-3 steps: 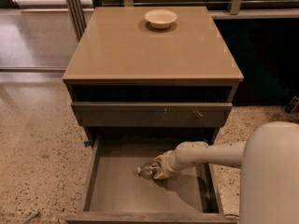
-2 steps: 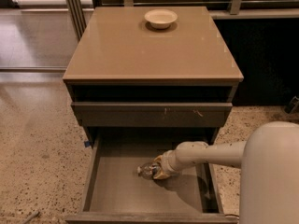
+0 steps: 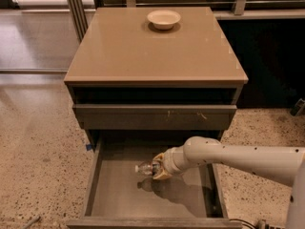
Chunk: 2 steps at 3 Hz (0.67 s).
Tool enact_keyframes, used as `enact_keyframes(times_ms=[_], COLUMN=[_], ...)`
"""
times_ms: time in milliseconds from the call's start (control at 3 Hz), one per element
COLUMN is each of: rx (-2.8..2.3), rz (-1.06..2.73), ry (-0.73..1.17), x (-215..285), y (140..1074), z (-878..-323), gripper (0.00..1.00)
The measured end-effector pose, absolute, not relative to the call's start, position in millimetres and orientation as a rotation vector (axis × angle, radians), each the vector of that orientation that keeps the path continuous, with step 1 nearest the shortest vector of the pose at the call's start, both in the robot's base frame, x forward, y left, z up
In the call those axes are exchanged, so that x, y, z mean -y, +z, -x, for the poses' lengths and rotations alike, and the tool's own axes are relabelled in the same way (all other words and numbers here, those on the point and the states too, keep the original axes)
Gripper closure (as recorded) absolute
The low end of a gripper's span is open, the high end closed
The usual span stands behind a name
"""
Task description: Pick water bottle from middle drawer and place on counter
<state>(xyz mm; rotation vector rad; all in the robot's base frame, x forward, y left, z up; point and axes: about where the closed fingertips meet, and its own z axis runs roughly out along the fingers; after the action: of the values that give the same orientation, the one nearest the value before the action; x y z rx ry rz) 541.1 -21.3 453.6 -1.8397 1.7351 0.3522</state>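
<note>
Evidently held just above the floor of the middle drawer [image 3: 119, 202], the water bottle [image 3: 143, 167] lies sideways in the gripper [image 3: 156, 169], fingers closed around its body. Light, crinkly, probably slippery plastic: a gentle mid-body hold suits the trip to the counter [image 3: 152, 51].

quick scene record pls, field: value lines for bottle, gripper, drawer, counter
water bottle: held in the gripper, seemingly just off the drawer floor, shadow beneath it
gripper: inside the middle drawer, shut on the water bottle
middle drawer: pulled open
counter: white bowl near its back edge
task state: bottle not yet on counter
</note>
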Motion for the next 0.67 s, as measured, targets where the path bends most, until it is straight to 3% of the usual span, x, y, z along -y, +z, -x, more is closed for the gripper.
enact_keyframes(times_ms=[667], rx=[-1.464], rz=[1.912], ry=[0.262], x=[-17], y=[627], z=[-556], gripper=[1.00])
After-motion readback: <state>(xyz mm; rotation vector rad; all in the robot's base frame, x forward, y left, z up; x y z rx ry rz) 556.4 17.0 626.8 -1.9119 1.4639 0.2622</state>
